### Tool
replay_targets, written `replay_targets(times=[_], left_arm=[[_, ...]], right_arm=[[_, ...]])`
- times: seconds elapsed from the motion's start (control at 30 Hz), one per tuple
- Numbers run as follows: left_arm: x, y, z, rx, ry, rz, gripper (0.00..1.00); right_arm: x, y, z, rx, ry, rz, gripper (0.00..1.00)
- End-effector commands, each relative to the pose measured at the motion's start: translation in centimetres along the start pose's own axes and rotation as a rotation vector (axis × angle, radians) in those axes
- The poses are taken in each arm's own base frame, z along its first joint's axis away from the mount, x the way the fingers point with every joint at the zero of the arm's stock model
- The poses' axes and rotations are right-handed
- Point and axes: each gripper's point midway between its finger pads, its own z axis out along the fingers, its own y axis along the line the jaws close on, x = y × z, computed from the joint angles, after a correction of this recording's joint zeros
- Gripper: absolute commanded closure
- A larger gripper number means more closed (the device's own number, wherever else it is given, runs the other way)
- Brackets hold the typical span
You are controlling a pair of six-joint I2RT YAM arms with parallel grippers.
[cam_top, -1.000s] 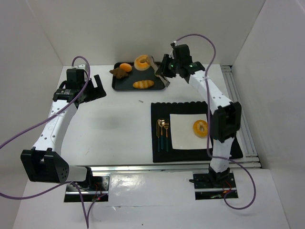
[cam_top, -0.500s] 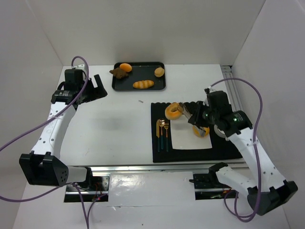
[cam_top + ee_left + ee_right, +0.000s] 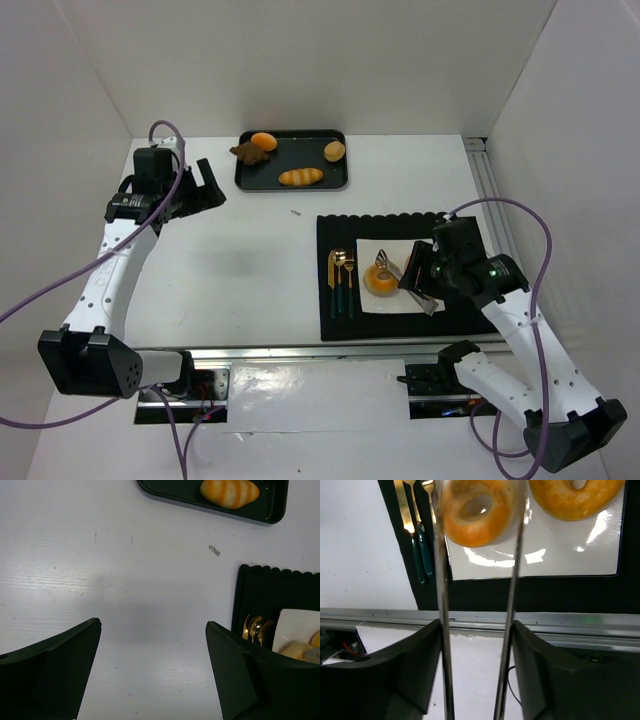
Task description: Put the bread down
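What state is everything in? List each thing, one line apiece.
Left fingers: open, empty.
Right fingers: easing open on the tongs.
First donut: between the opened tongs, on the plate.
Second donut: lying on the plate.
Plate: flat on the mat.
Cutlery: lying on the mat, beside the plate.
Tray: holding four pieces.

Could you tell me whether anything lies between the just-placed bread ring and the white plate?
Nothing visible does. The golden ring-shaped bread rests between the opened metal tongs on a bare part of the white square plate; the second bread ring lies to one side.
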Motion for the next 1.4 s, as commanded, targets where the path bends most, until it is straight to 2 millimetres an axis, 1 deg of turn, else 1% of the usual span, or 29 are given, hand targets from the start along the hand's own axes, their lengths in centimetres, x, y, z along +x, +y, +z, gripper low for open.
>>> replay_targets(times=[0.0,0.13,0.2,0.33,0.37,0.4,0.43,0.47,0.5,0.53,0.57,0.6,0.63,0.67,0.7,0.77,0.8,0.83,0.87,0.9,0.93,1.03,1.07,1.13,1.23,1.27,1.3,1.33,1.37], left_arm=[[-0.9,-0.6,-1.0,0.033,-0.047,-0.015,0.01],[-0.8,-0.6,-0.8,0.03,-0.038,-0.026,0.01],[-0.6,-0.5,-0.4,0.026,-0.028,-0.027,0.01],[-0.6,-0.6,0.0,0.031,-0.017,-0.028,0.01],[-0.5,-0.5,0.3,0.028,-0.008,-0.029,0.01],[-0.5,-0.5,0.3,0.028,-0.008,-0.029,0.01],[-0.7,-0.6,0.3,0.031,-0.017,-0.028,0.01],[-0.7,-0.6,0.3,0.031,-0.017,-0.028,0.01],[-0.5,-0.7,0.6,0.036,-0.004,-0.029,0.01],[-0.5,-0.6,0.6,0.036,-0.004,-0.018,0.01],[-0.5,-0.6,0.6,0.036,-0.004,-0.018,0.01],[-0.5,-0.6,0.6,0.036,-0.004,-0.009,0.01],[-0.3,-0.5,0.9,0.033,0.005,-0.01,0.01],[-0.3,-0.4,0.9,0.033,0.005,0.001,0.01],[-0.1,-0.4,0.9,0.029,0.015,0.0,0.01],[0.0,-0.1,1.2,0.018,0.02,-0.001,0.01],[0.0,-0.1,1.2,0.018,0.02,-0.001,0.01],[0.0,-0.1,1.2,0.018,0.02,-0.001,0.01],[0.0,-0.1,1.2,0.018,0.02,0.008,0.01],[0.0,-0.1,1.2,0.018,0.02,0.008,0.01],[-0.3,-0.2,1.1,0.021,0.012,0.009,0.01],[-0.1,-0.3,1.4,0.026,0.024,0.008,0.01],[-0.4,-0.4,1.2,0.029,0.016,0.009,0.01],[-0.4,-0.4,1.2,0.029,0.016,0.009,0.01],[-0.4,-0.6,1.2,0.039,0.02,0.009,0.01],[-0.4,-0.6,1.2,0.039,0.02,0.009,0.01],[-0.3,-0.7,1.2,0.048,0.023,0.009,0.01],[-0.3,-0.7,1.2,0.048,0.023,0.009,0.01],[-0.3,-0.7,1.2,0.048,0.023,0.009,0.01]], right_arm=[[-1.7,0.6,-1.4,0.0,-0.073,0.01,0.35],[-4.8,2.0,-2.7,-0.008,-0.145,-0.014,0.36],[-7.7,3.5,-3.2,-0.042,-0.238,-0.022,0.37],[-14.1,5.3,-1.7,-0.006,-0.404,-0.039,0.38],[-15.7,4.9,0.2,0.059,-0.42,-0.047,0.38],[-18.4,6.1,0.4,0.048,-0.498,-0.065,0.38],[-19.8,5.8,3.1,0.1,-0.485,-0.074,0.38],[-21.4,5.4,3.8,0.153,-0.529,-0.069,0.38],[-24.2,6.3,4.0,0.142,-0.608,-0.068,0.38],[-25.2,6.6,5.1,0.154,-0.624,-0.076,0.38],[-25.9,6.1,8.0,0.205,-0.611,-0.083,0.38],[-27.0,5.8,8.9,0.227,-0.631,-0.083,0.38],[-28.8,6.5,9.4,0.22,-0.681,-0.081,0.38],[-29.3,6.7,10.7,0.223,-0.682,-0.09,0.38],[-29.6,5.7,13.5,0.263,-0.659,-0.098,0.38],[-31.1,5.7,15.4,0.26,-0.69,-0.1,0.38],[-30.6,5.1,18.0,0.279,-0.657,-0.108,0.38],[-31.3,4.9,18.6,0.274,-0.659,-0.101,0.36],[-31.5,5.2,19.3,0.266,-0.657,-0.103,0.32],[-31.6,5.2,19.9,0.269,-0.651,-0.104,0.21],[-31.7,4.5,20.9,0.282,-0.64,-0.101,0.02],[-33.3,4.9,19.8,0.327,-0.639,-0.087,0.0],[-34.7,5.8,18.2,0.32,-0.67,-0.064,0.0],[-34.6,4.8,17.2,0.37,-0.638,-0.04,0.0],[-34.8,3.9,14.2,0.403,-0.623,-0.001,0.0],[-34.9,4.2,12.5,0.394,-0.638,0.003,0.0],[-34.3,3.2,12.3,0.413,-0.62,0.005,0.0],[-33.9,3.2,10.7,0.408,-0.629,0.008,0.0],[-33.7,2.4,10.1,0.418,-0.63,0.017,0.0]])
